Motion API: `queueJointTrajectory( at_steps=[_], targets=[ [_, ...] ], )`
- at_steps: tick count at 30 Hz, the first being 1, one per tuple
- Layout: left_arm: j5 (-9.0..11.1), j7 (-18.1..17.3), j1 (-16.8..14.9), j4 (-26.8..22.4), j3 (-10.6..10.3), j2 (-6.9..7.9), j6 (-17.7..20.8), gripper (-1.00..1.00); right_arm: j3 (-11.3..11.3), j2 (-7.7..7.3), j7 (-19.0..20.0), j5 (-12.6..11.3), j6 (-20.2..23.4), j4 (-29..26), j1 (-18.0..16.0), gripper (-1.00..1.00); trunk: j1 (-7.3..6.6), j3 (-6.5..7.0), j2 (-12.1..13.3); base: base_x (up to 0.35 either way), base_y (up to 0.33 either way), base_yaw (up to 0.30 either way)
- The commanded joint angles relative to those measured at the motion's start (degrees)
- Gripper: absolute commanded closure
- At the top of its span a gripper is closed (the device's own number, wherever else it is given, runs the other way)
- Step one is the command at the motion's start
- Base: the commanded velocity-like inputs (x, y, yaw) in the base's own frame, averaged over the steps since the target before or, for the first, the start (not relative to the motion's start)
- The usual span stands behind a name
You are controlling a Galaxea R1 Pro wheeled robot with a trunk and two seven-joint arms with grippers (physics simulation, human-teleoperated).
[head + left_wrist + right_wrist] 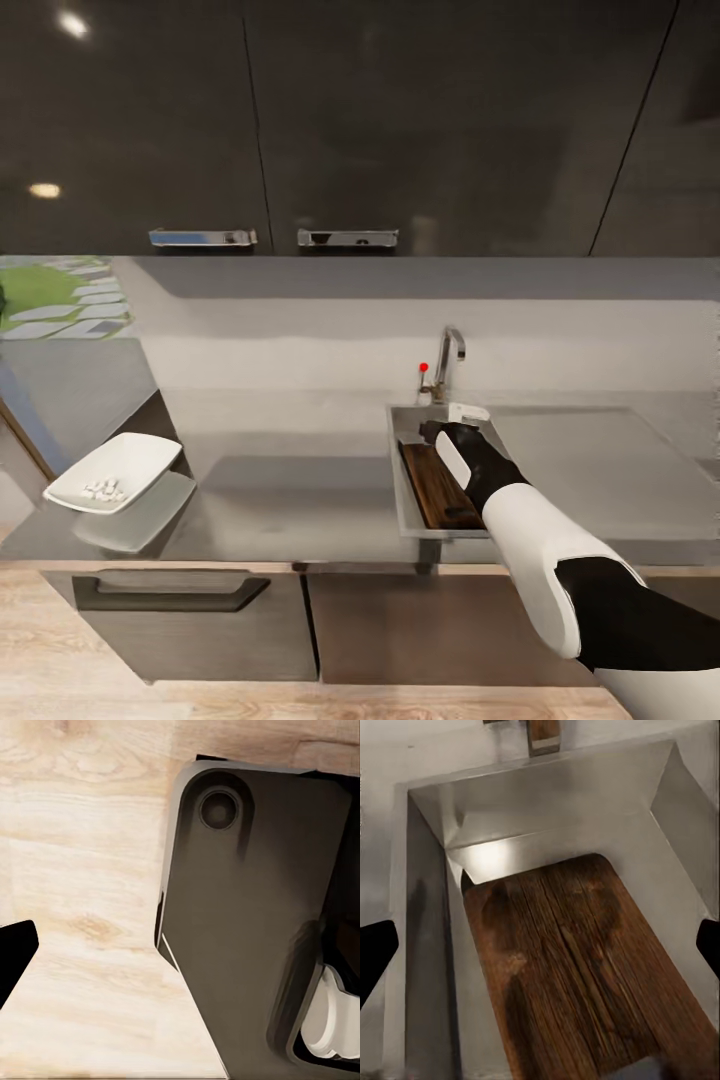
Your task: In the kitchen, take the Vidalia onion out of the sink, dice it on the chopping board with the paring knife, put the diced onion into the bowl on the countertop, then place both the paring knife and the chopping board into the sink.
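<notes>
Right gripper: the black right gripper [540, 945], fingers spread and holding nothing, hovers directly above the sink.
Board: the dark brown wooden chopping board [585, 975] lies inside the rectangular stainless steel sink [427, 945], long axis running from the sink's front wall towards its tap.
Bowl: the white squarish bowl [115, 472] sits well left of the sink.
Left gripper: cannot tell.

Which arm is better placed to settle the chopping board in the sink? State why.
Right: the open right gripper hangs over the chopping board in the sink; the left wrist view faces floor.
</notes>
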Motion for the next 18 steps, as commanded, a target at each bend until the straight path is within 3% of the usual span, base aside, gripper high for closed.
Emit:
queueJointTrajectory(
  at_steps=[1,18],
  targets=[
    [0.3,0.0,-0.1,0.2,-0.5,-0.02,-0.4,-1.00,0.3,-0.02,-0.4,-0.5,0.2,-0.1,0.0,-1.00,0.01,-0.13,-0.1,-0.312,0.000,0.000],
    [0.3,0.0,-0.1,0.2,-0.5,-0.08,-0.4,-1.00,0.4,0.02,0.1,-0.4,0.0,0.4,0.0,-1.00,0.01,-0.13,-0.1,-0.315,0.000,0.000]
  ],
)
